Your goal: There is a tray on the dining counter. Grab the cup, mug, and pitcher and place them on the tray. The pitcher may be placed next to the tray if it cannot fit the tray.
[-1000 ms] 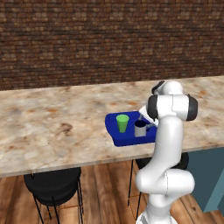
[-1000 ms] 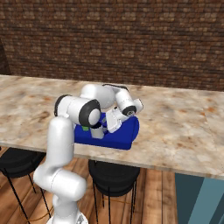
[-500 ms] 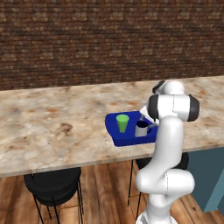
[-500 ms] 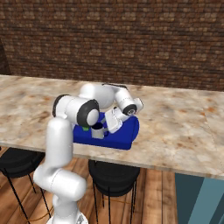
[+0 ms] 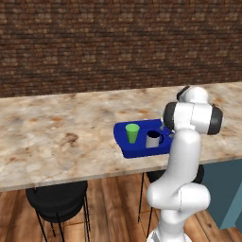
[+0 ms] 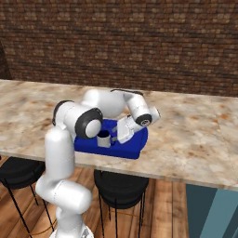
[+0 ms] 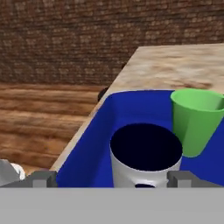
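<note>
On the tray (image 5: 124, 145): one cup (image 5: 132, 133), one mug (image 5: 152, 139).

We note a bright blue tray (image 5: 124, 144) on a beige bench (image 5: 56, 132) veined and blotched in brown marble pattern. On the tray we see a bright green cup (image 5: 132, 133) and a light grey mug (image 5: 152, 139) with a near-black interior. The arm (image 5: 182, 160) is white with dark joint bands. Behind runs a dark red-brown brick wall (image 5: 118, 42); below we see black stools (image 5: 56, 205) on a warm brown plank floor (image 5: 113, 208).
</note>
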